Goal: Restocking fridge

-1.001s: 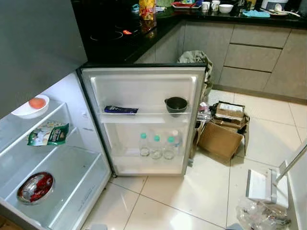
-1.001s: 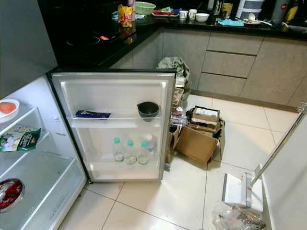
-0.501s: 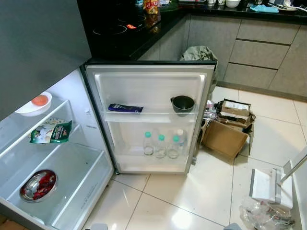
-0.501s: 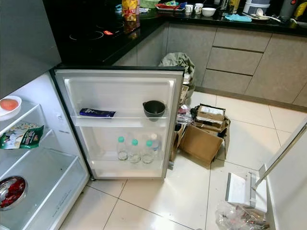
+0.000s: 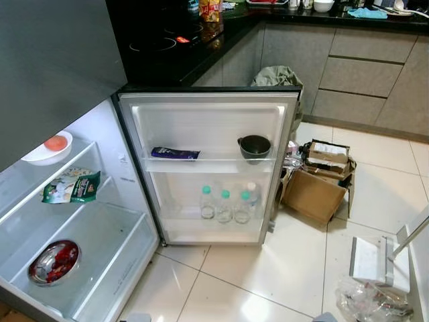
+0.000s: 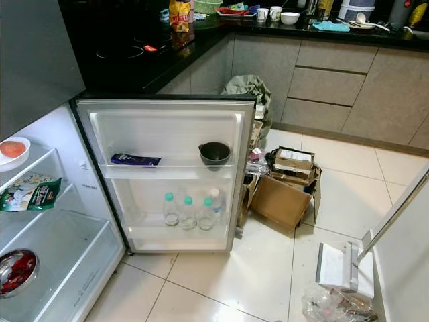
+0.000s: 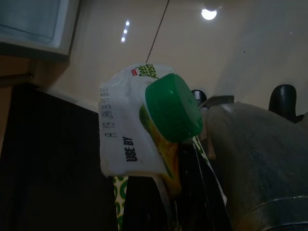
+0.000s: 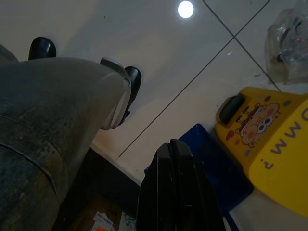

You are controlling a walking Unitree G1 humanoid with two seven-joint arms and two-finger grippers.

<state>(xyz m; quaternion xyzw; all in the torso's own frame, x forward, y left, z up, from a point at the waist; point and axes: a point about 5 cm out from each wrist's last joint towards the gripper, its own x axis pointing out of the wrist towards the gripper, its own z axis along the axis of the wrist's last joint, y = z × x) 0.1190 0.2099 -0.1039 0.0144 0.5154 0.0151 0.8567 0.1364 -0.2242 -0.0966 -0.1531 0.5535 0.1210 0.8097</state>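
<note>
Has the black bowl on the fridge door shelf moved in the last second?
No. The black bowl sits at the same right end of the upper door shelf, above the water bottles. The small shift in the picture is the camera's.

A home kitchen: open fridge (image 5: 208, 161), black countertop (image 5: 181, 54), grey cabinets (image 5: 362, 74).

My left gripper (image 7: 185, 192) hung low by my leg, fingers clamped on a carton (image 7: 144, 125). Right gripper (image 8: 175, 192) dangled idle, fingers pressed together.
</note>
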